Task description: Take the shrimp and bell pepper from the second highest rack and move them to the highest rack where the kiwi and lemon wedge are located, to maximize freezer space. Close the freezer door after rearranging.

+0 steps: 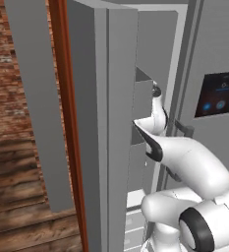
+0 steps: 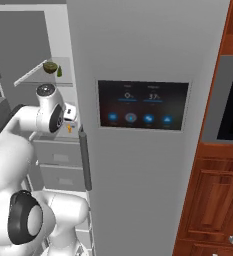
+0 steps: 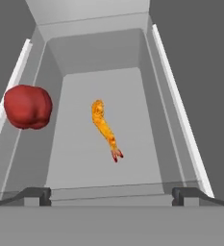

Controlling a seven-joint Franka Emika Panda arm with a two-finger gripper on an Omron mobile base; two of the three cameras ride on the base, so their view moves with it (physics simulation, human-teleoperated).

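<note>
While the freezer door [image 1: 86, 123] stands swung open at the near left, the white arm is seen reaching past it into the freezer [image 1: 157, 64].

In the hand view, the claw [image 3: 111, 194] is poised just above the second highest rack [image 3: 152, 72], a clear shelf with white side rails. Its two dark fingertips [image 3: 34, 194] are spread widely, near the shelf's two side rails, and nothing is held between them.

Beyond the tips, the shrimp [image 3: 105, 129] lies on the clear shelf near the middle, a small curled orange piece with a reddish tail towards the claw. To its left, a dark red bell pepper [image 3: 28, 107] is seen near the left rail; whether it rests on the shelf or leans on the rail cannot be told.

Farther up, in the right base view, the highest rack [image 2: 35, 77] is visible as a thin pale shelf carrying a round greenish-brown kiwi [image 2: 50, 67] and a small dark green piece just beside it, too small to identify surely as the lemon wedge.

The task is judged barely begun: both items are yet to be moved, and the door is yet to be closed.

The claw itself is only partly visible in both base views.
</note>
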